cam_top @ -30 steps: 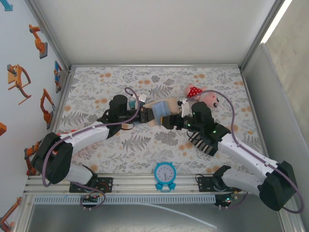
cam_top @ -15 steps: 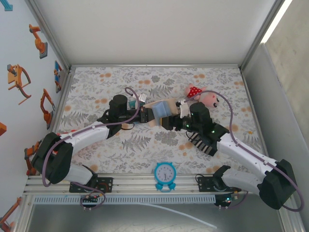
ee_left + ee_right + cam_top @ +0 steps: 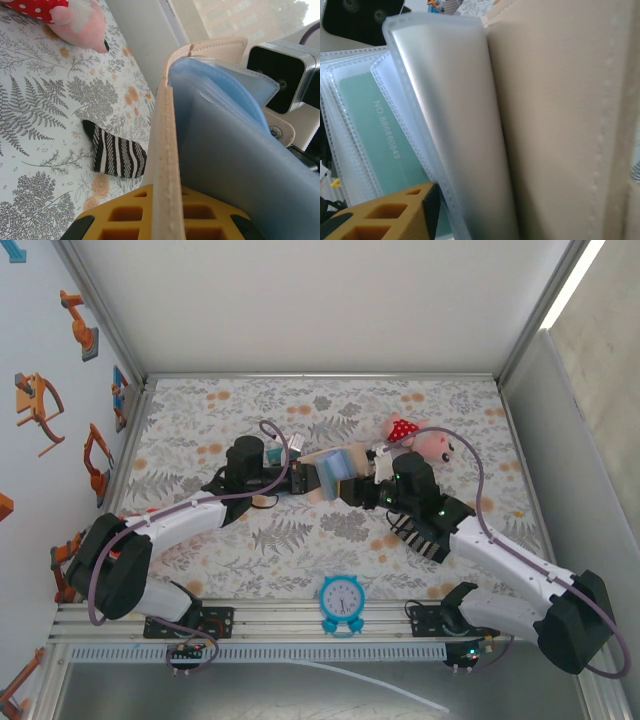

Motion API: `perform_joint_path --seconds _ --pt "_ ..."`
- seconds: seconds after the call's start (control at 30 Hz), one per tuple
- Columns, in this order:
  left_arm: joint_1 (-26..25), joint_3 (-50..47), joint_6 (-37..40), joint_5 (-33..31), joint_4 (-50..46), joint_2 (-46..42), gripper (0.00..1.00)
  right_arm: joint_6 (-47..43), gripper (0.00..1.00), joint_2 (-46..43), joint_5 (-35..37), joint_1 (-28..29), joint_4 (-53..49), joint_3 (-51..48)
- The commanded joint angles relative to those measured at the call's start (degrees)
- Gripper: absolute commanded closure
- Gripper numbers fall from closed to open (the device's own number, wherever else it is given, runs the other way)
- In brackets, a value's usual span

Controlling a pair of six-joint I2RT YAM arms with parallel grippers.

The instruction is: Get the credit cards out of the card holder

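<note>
The left pincer [image 3: 298,483] is clamped tight on the tan cover of the card holder [image 3: 335,470], propping it on edge above the surface [image 3: 300,410], likely so its pale blue sleeves [image 3: 225,150] fan toward the right pincer [image 3: 366,486]. That pincer stands partly spread at the sleeves, and I cannot tell whether it grips. A teal credit card [image 3: 372,145] sits sleeved just beside its finger.

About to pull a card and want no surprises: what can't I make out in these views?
- Right gripper hold: in the right wrist view the card holder cover hides the fingertips; whether it grips is unclear.
- Card count: one teal card shows there; frosted sleeves blur any others.
- Top view: the holder's contents are too small to read.
</note>
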Motion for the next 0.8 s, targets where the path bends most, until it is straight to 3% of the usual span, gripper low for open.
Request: perform_joint_path --seconds 0.0,0.43,0.77 --pt "-0.67 1.67 -0.59 2.47 3.52 0.15 1.0 -0.48 0.54 -1.85 4.04 0.3 -1.09 1.46" --pt "-0.69 1.4 -0.68 2.85 3.67 -0.01 1.0 -0.43 0.53 -5.32 8.0 0.21 -2.15 0.77" --pt "-0.76 1.46 -0.44 3.0 3.19 0.23 1.0 -1.04 0.42 -3.5 4.39 -0.83 -2.21 2.42"
